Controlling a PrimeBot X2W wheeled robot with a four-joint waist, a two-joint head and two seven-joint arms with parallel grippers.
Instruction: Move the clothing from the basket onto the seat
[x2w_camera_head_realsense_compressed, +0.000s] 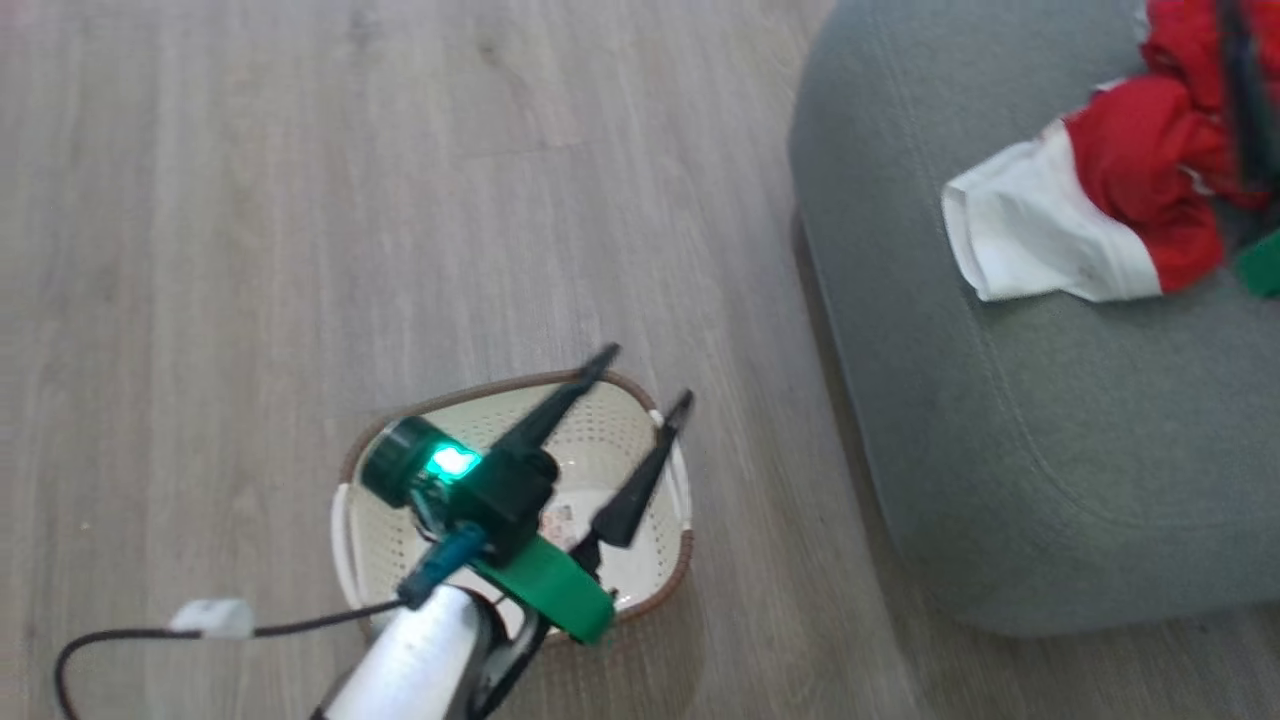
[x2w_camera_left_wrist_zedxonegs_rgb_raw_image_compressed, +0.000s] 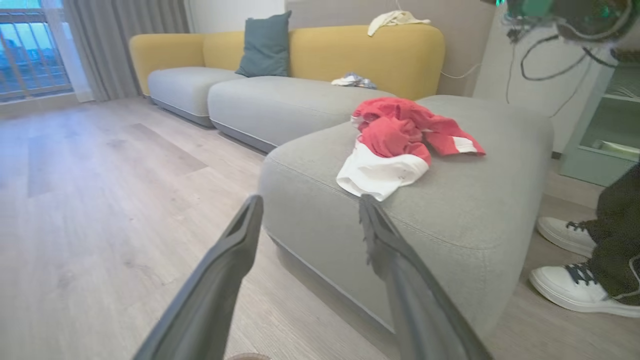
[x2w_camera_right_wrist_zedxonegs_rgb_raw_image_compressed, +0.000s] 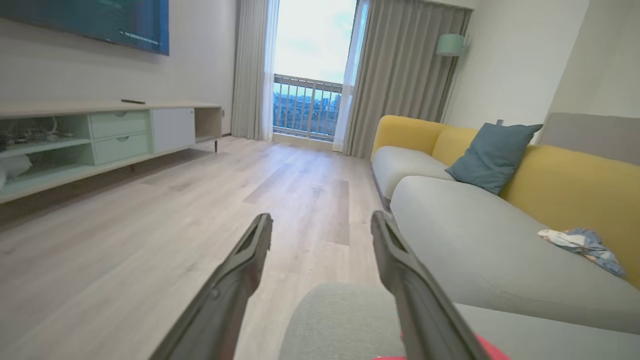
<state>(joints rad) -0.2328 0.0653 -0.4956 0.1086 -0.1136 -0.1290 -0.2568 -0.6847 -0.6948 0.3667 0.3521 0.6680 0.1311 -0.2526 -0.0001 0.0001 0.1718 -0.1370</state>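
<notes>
Head view first: left claw (x2w_camera_head_realsense_compressed: 647, 376) spread wide, pinching nothing, up above the basket (x2w_camera_head_realsense_compressed: 355, 540) on the wood floor (x2w_camera_head_realsense_compressed: 300, 200). Sticker (x2w_camera_head_realsense_compressed: 560, 515) showing on the basket's bottom. Red and white clothing (x2w_camera_head_realsense_compressed: 1100, 200) in a heap on the seat (x2w_camera_head_realsense_compressed: 1000, 450), well apart from the basket.

Left wrist view next: same spread fingers pointing at the seat, clothing on top near its corner, white shoes (x2w_camera_left_wrist_zedxonegs_rgb_raw_image_compressed: 575, 285) beside it.

Right wrist view last: right claw (x2w_camera_right_wrist_zedxonegs_rgb_raw_image_compressed: 321, 216) spread wide too, pinching nothing, over the seat's edge.
</notes>
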